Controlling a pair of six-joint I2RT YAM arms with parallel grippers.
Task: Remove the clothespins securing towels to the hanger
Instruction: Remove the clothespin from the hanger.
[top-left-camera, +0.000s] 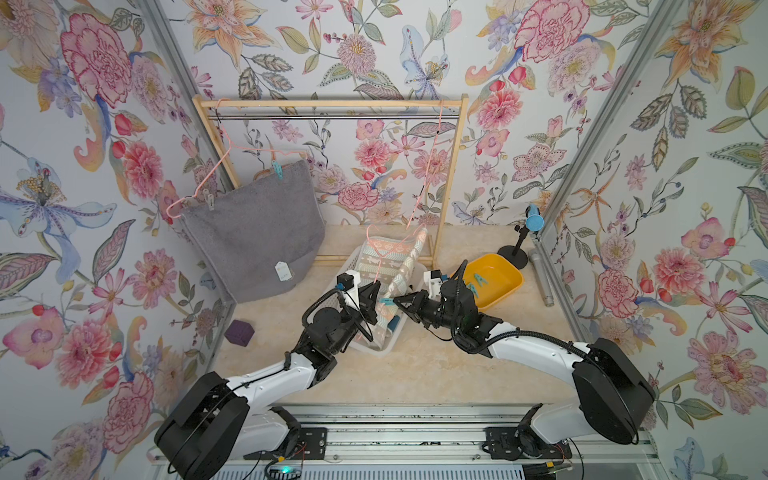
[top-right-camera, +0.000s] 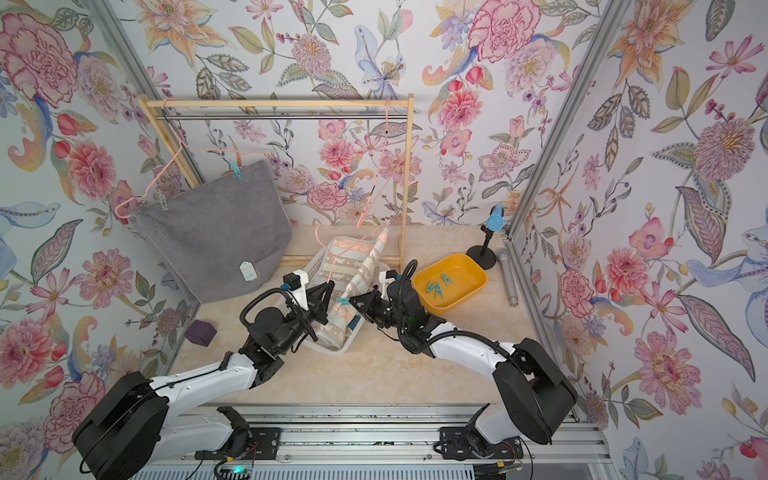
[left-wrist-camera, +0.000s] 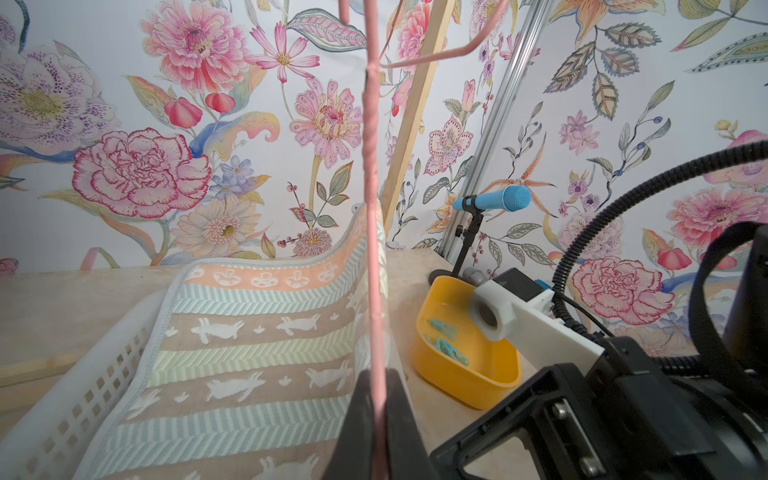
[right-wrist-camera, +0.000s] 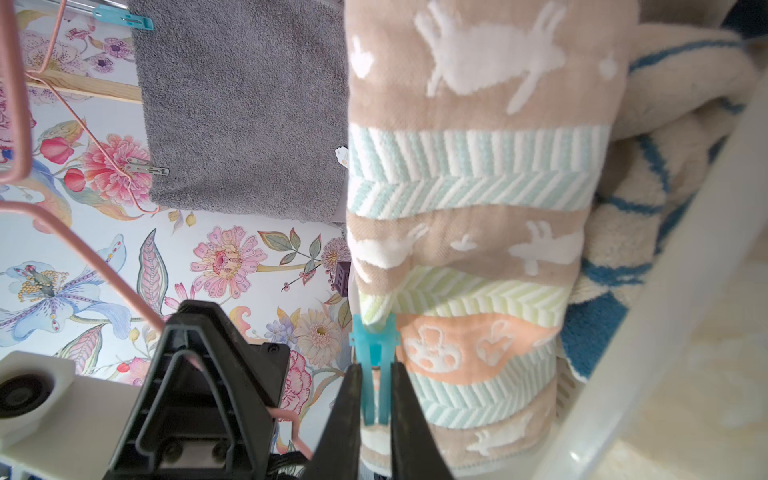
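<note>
Centrally, in both top views: the right gripper (top-left-camera: 398, 300) meets the teal clothespin (top-left-camera: 386, 301) from the right, at the near edge of the striped towel (top-left-camera: 384, 266). The left gripper (top-left-camera: 371, 296) sits just left of the same pin, on the pink hanger (top-left-camera: 419, 199). The towel drapes from that hanger down into the white basket (top-left-camera: 382, 347). Far left, the grey towel (top-left-camera: 257, 232) hangs by one teal pin (top-left-camera: 277, 169) and one pale pin (top-left-camera: 210, 202). Its paper tag (top-left-camera: 284, 271) carries marks too small to read. Right of the arms, the yellow tray (top-left-camera: 505, 286) holds loose teal pins (top-left-camera: 478, 282). Bare tabletop (top-left-camera: 395, 374) lies open on the near side of the basket. A post of the wooden rack (top-left-camera: 451, 174) stands just beyond its far side.

Left wrist view: the left gripper (left-wrist-camera: 377, 390) is clenched on the pink hanger (left-wrist-camera: 371, 166). The striped towel (left-wrist-camera: 257, 332) touches the wire, and the yellow tray (left-wrist-camera: 457, 382) is nearby.

Right wrist view: the right gripper (right-wrist-camera: 377, 368) presses both legs of the teal clothespin (right-wrist-camera: 368, 345). The pin's mouth is open at the striped towel (right-wrist-camera: 469, 166) edge. A blue-and-white towel (right-wrist-camera: 648, 216) is bunched behind it, against the white basket (right-wrist-camera: 665, 311) wall. The grey towel (right-wrist-camera: 245, 104) hangs well apart.
</note>
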